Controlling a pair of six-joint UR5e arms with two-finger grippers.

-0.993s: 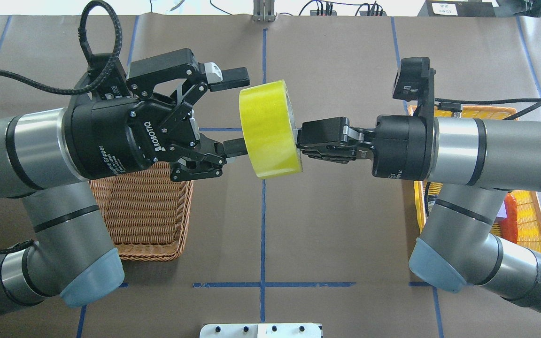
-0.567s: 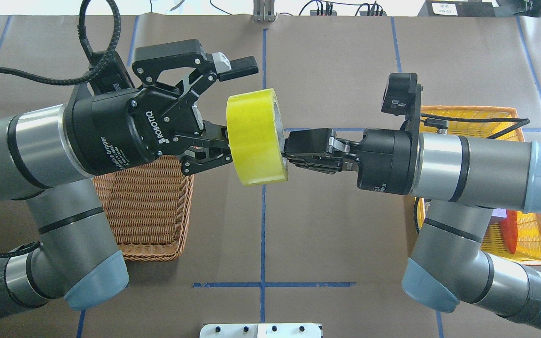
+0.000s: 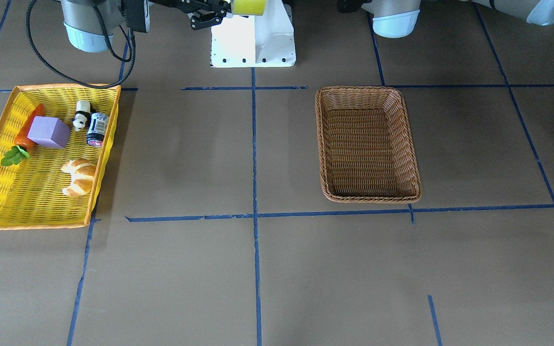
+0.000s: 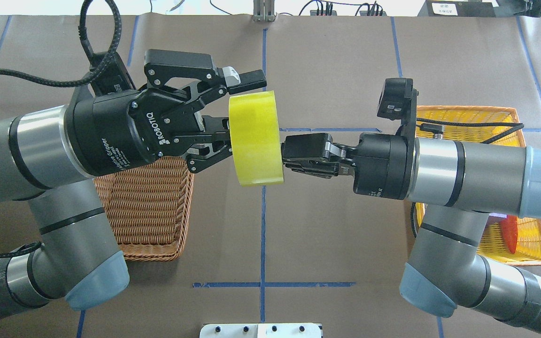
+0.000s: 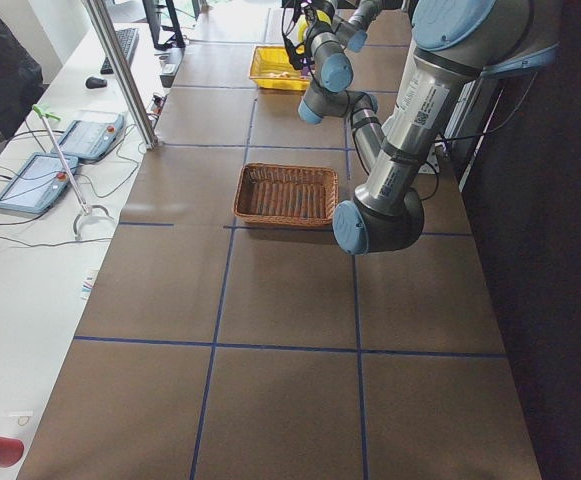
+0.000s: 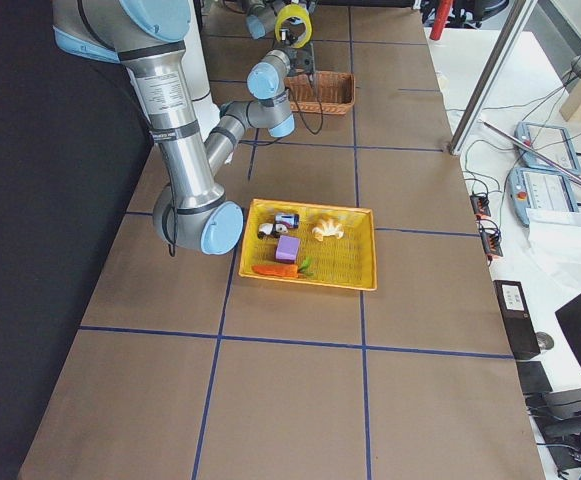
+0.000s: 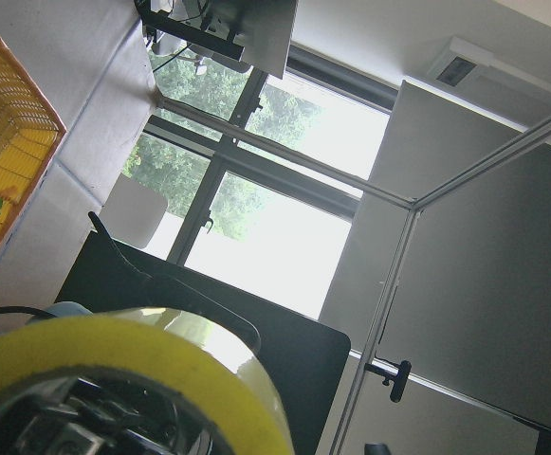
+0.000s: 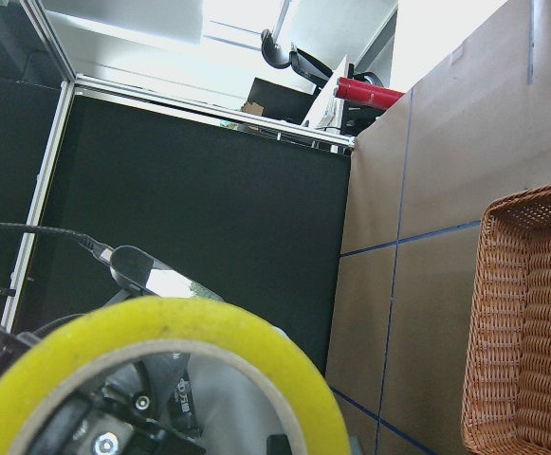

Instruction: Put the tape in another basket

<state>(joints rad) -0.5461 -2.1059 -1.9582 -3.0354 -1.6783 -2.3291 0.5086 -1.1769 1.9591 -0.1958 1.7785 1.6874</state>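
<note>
The yellow-green tape (image 4: 255, 137) hangs on edge in mid-air above the table's middle. My right gripper (image 4: 285, 152) is shut on its right-hand wall. My left gripper (image 4: 238, 111) is closing. Its upper finger (image 4: 248, 80) sits just over the roll's outer rim and its lower finger reaches toward the core from the left. The tape fills the bottom of the left wrist view (image 7: 114, 351) and of the right wrist view (image 8: 180, 341). The brown wicker basket (image 4: 148, 211) stands empty below my left arm, also in the front-facing view (image 3: 368, 144).
The yellow plastic basket (image 3: 41, 202) holds a carrot (image 3: 27, 129), a purple block (image 3: 50, 132), a croissant (image 3: 79, 177), a small can (image 3: 97, 129) and a panda figure (image 3: 81, 114). In the overhead view it lies under my right arm (image 4: 524, 234).
My right gripper carried the tape left, up to my left gripper. My left gripper began to close, and its fingers now straddle the roll's upper wall.
</note>
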